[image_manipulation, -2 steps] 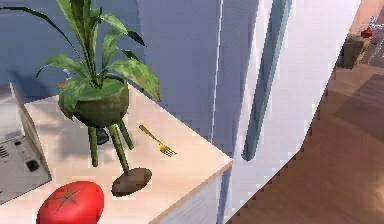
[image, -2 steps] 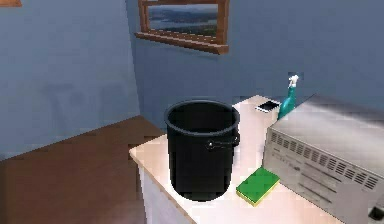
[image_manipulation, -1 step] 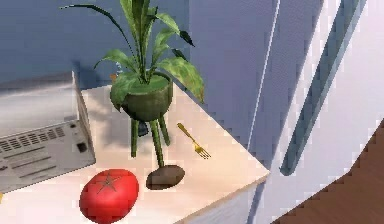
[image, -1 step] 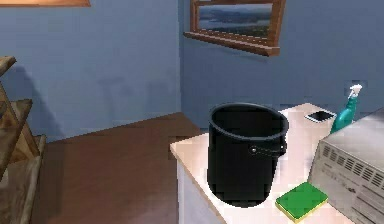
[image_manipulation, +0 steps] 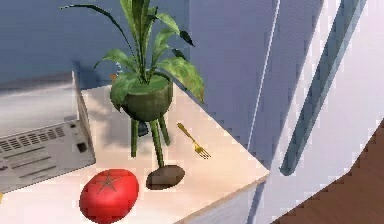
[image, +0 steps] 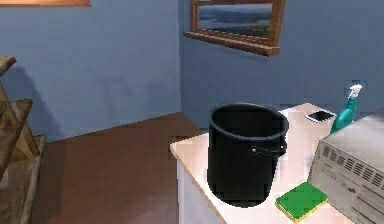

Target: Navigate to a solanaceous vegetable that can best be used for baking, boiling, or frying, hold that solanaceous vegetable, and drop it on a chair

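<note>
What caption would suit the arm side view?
Red tomato, brown potato, fork, potted plant and grey appliance on a pale countertop.

- The robot stands close against a counter [image: 195, 158], its front turned toward the counter's corner.
- The side it reaches from faces across that countertop.

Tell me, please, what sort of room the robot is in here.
Most likely a kitchen: a countertop carries a large black pot and a green sponge, and the arm side view adds a tomato, a fork and a potato.
</note>
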